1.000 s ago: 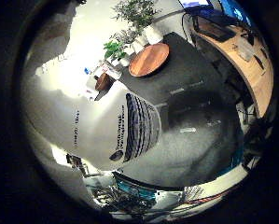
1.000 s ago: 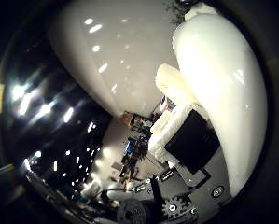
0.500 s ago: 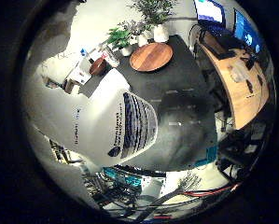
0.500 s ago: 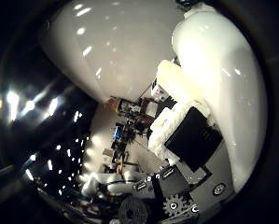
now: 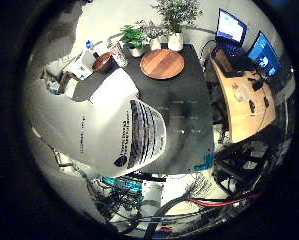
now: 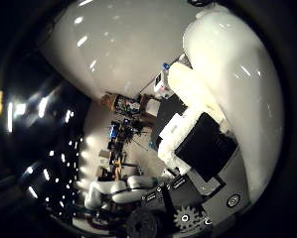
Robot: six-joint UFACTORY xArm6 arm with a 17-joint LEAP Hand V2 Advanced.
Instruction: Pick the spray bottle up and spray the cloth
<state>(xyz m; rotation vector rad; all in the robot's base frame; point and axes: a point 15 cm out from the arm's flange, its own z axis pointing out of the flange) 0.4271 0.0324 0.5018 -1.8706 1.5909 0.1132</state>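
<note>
The white spray bottle (image 5: 119, 135), with dark print and grey stripes on its side, fills much of the little finger side view, close against my palm. In the thumb side view its smooth white body (image 6: 237, 84) runs along beside my right hand (image 6: 197, 148), whose white and black fingers curl against it. The bottle hangs high over a black table (image 5: 189, 125). I can make out a white cloth on the table behind the bottle in the little finger side view.
On the black table lie a round wooden plate (image 5: 162, 63), a brown bowl (image 5: 103, 62) and potted plants (image 5: 175, 20) along its far side. A wooden desk (image 5: 244, 95) with lit screens stands beside it. My white arm (image 6: 113, 188) shows below the fingers.
Both views have shifted: the camera has swung with the hand, so more of the table and the desk shows. The bottle keeps its place against the palm.
</note>
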